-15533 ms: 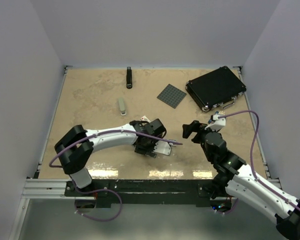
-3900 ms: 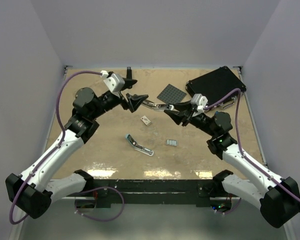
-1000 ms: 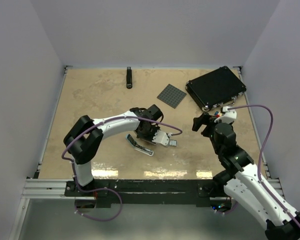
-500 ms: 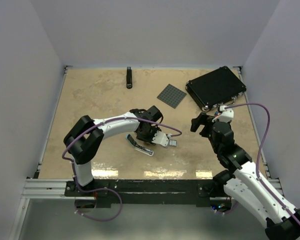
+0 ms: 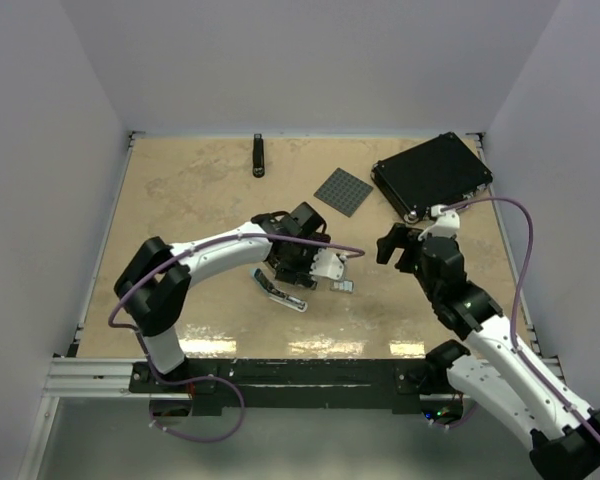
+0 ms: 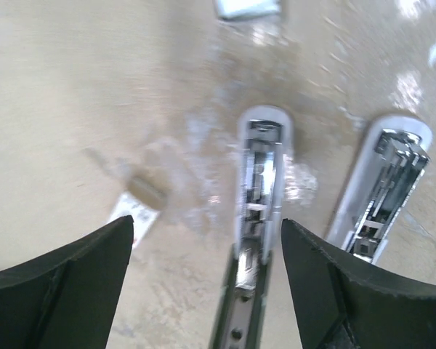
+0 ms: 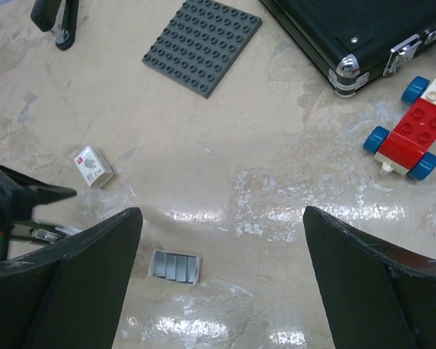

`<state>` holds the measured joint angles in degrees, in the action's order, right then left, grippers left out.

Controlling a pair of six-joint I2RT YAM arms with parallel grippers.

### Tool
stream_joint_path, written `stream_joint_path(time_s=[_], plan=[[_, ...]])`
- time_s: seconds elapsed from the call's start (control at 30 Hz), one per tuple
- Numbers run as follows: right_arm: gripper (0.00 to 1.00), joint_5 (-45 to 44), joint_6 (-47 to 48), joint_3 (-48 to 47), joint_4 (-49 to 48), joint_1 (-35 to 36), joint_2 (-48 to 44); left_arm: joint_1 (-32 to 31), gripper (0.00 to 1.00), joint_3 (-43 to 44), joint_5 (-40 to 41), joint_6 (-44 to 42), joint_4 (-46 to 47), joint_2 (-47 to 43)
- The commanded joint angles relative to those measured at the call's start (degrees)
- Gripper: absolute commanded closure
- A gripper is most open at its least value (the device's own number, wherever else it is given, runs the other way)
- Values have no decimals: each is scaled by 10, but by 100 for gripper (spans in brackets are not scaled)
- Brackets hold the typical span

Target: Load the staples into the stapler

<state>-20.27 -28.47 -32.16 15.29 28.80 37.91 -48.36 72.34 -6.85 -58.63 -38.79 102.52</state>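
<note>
Widened since before, left end effector (image 6: pixel 207 220) gapes above the rounded, metal-lined stapler (image 6: pixel 264 167); right end effector (image 7: pixel 221 211) also open.

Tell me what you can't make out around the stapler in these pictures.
Left wrist view: whether staples lie inside the stapler; blur and glare.
Left wrist view: the staple tray, cut off by the top edge.
Left wrist view: the white box, half behind the left gripper.

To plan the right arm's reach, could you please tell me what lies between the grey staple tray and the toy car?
Nothing. In the right wrist view, the table between the grey staple tray and the toy car is bare, showing only glare.
</note>
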Motion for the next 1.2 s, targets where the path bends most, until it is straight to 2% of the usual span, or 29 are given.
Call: stream_joint_path(time_s=[0.0, 0.07, 0.13, 0.17, 0.23, 0.27, 0.37, 0.47, 0.63, 0.8, 0.93, 1.17], plan=[[1, 38, 16, -71, 33, -2, 56, 4, 11, 29, 6, 102, 105, -100], [2, 53, 6, -96, 62, -1, 101, 8, 9, 15, 18, 162, 164, -138], [2, 76, 0, -109, 82, -1, 144, 23, 3, -4, 42, 215, 228, -165], [3, 84, -5, -123, 100, -1, 158, 29, 0, -11, 53, 277, 249, -192], [5, 109, -11, -135, 117, -1, 198, 59, 0, -38, 93, 344, 307, -219], [8, 113, -20, -148, 137, 0, 212, 71, 0, -47, 112, 424, 324, -245], [16, 112, -30, -167, 173, 12, 260, 123, 0, -92, 180, 546, 361, -299], [27, 102, -42, -188, 200, 40, 300, 165, 0, -148, 233, 603, 397, -348], [42, 80, -69, -220, 231, 86, 367, 235, 0, -256, 296, 654, 463, -419], [57, 97, -88, -236, 219, 108, 423, 237, 0, -349, 394, 634, 547, -476], [67, 99, -90, -251, 214, 122, 454, 236, 0, -392, 399, 625, 592, -503], [70, 103, -96, -258, 195, 131, 494, 215, 0, -407, 402, 593, 621, -507]])
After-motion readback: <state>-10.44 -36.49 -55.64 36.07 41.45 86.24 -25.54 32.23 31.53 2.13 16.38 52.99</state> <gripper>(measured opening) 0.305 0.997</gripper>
